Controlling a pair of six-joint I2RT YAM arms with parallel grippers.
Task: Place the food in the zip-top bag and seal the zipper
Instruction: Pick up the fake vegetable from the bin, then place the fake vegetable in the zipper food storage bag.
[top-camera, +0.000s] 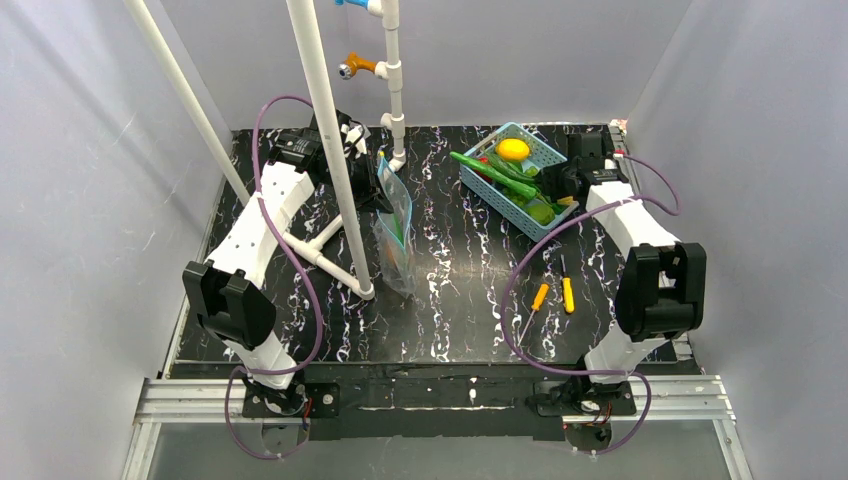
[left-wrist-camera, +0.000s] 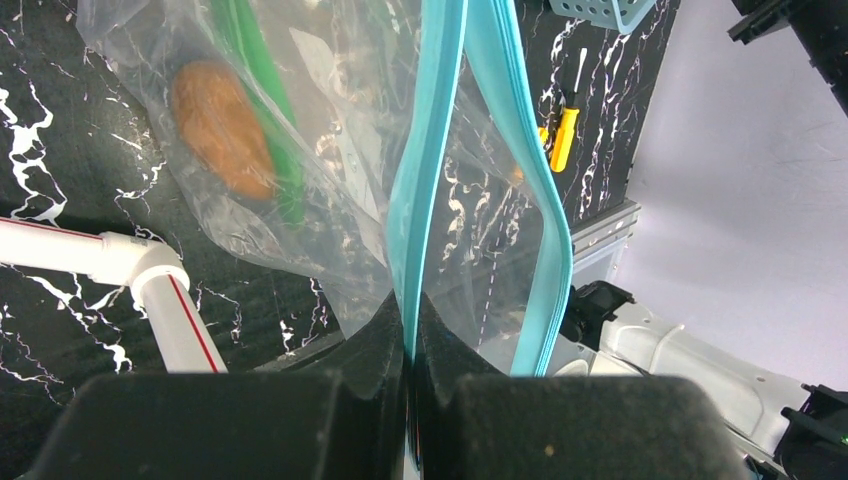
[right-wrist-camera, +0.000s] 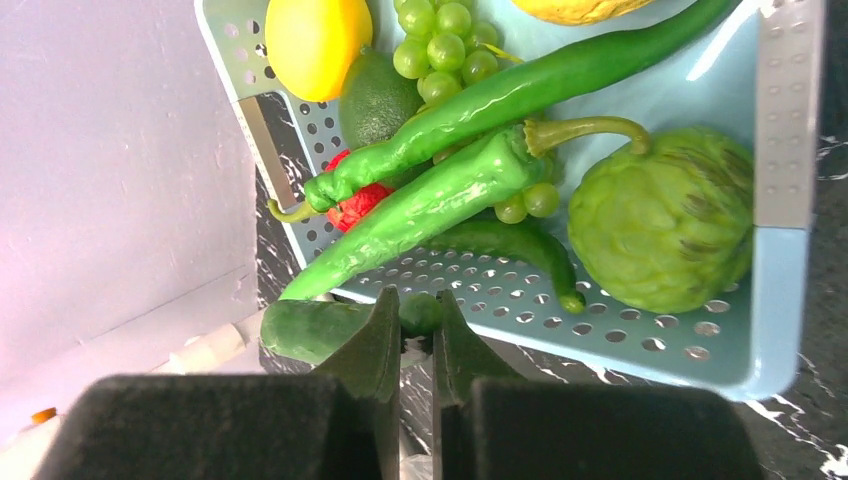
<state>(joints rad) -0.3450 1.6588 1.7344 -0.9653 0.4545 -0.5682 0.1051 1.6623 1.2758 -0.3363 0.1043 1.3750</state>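
Note:
The clear zip-top bag (top-camera: 395, 235) hangs upright beside the white pipe frame. My left gripper (left-wrist-camera: 410, 330) is shut on one side of the teal zipper (left-wrist-camera: 430, 180), and the other strip (left-wrist-camera: 545, 200) bows away, so the mouth gapes. Inside the bag lie a brown-orange fruit (left-wrist-camera: 220, 125) and a green pod (left-wrist-camera: 265, 100). My right gripper (right-wrist-camera: 418, 320) is over the light-blue basket (right-wrist-camera: 650, 340), its jaws pinched on the end of a dark green cucumber (right-wrist-camera: 300, 330). The basket holds green peppers (right-wrist-camera: 440, 195), grapes (right-wrist-camera: 445, 35), a yellow fruit (right-wrist-camera: 318, 40) and a red piece (right-wrist-camera: 358, 203).
A white pipe frame (top-camera: 325, 130) stands just left of the bag, with a foot (left-wrist-camera: 150, 275) on the table. Two screwdrivers (top-camera: 553, 296) lie in front of the basket (top-camera: 505, 135). A bumpy green fruit (right-wrist-camera: 660, 215) fills the basket's right corner.

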